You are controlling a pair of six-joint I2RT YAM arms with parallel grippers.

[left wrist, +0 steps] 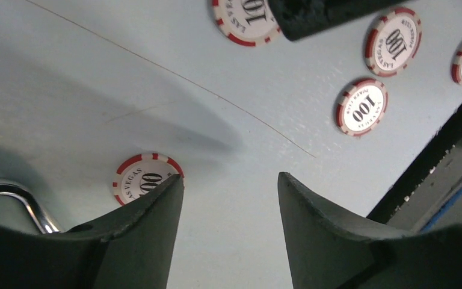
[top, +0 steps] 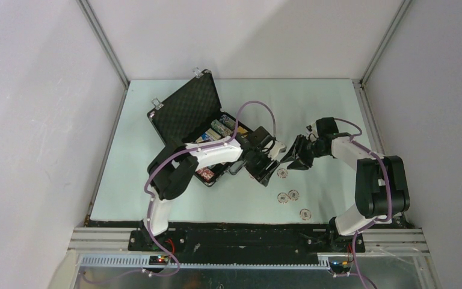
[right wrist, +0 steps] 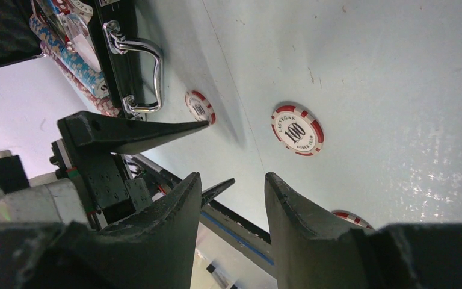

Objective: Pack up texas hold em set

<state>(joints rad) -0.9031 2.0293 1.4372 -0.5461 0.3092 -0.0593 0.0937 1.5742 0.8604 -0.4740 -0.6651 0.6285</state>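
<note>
While loose chips lie on table (top: 337, 108), nearest chip (left wrist: 135, 174) sits flat at lower left of left-wrist frame, half hidden behind one fingertip of left gripper (left wrist: 230, 177). It is off-centre from gap, on side toward case handle (left wrist: 18, 198). Round, so no long axis. Left arm nearer.
Left jaws apart, gap empty.
Right gripper (right wrist: 233, 176): jaws moderately parted, empty.
Count: loose chips 5 in left-wrist frame, all red-white "100"; top frame shows 4.
Case (top: 186, 111): 1, open, upper left of centre in top frame, chip rows inside.

Both parted: left claw (left wrist: 230, 180), right claw (right wrist: 233, 180)

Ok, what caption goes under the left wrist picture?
Left jaws open over the table, one 100 chip beside them, four more beyond.
</note>
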